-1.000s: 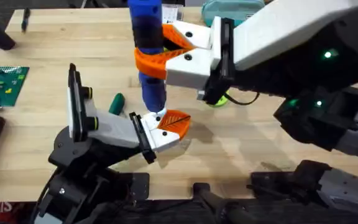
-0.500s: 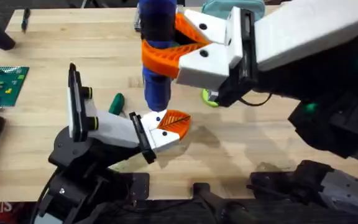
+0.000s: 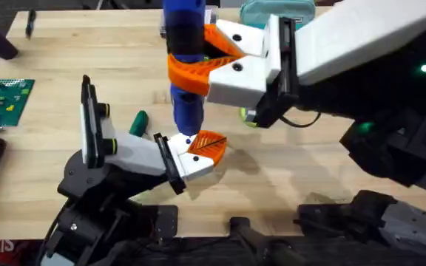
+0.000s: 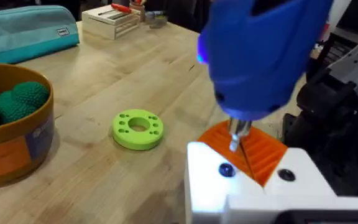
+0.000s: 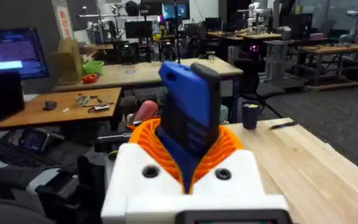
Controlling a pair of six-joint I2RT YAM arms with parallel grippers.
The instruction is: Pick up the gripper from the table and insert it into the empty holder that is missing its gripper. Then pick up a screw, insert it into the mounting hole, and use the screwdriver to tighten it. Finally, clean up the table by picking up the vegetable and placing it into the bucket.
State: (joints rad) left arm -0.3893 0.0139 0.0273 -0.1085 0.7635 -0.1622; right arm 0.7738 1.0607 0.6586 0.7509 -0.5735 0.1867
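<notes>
Two arms: both meet near the middle of the light wooden surface [image 3: 331, 185], the left one low and reaching forward, the right one reaching across from the right.
Right gripper: the right gripper [image 3: 198, 55] has its orange ribbed jaws pinching the thick bright-blue cylindrical screwdriver with darker navy bands [image 3: 183, 59]; in the right wrist view the right gripper [image 5: 188, 146] shows the same clamp, an orange jaw on each side of the blue body.
Screwdriver: it stands roughly upright, narrow tip down, the tip right over the top of the white block below. In the left wrist view the metal bit of the screwdriver [image 4: 253, 56] comes down at the edge where white block and orange fingers meet; whether it actually touches I cannot tell.
Holder: the white plastic block with a black plate [image 3: 180, 159] ends the left arm, just under the blue tip.
Small fingers: the two small orange triangular fingers with ribbed slots [image 3: 207, 145] sit in that white block, pointing toward the right; in the left wrist view the same orange fingers lie beside two dark screw holes.
Left gripper: the left gripper [image 3: 194, 154] carries these two orange fingers, closed against each other.
Vegetable: a dark green knobbly vegetable [image 4: 18, 99] lies inside the round tan-and-orange bucket [image 4: 17, 152].
Other things: a lime-green round disc with holes [image 4: 137, 129] lies flat beside the bucket; a small green cylinder [image 3: 138, 122] lies left of the holder.
</notes>
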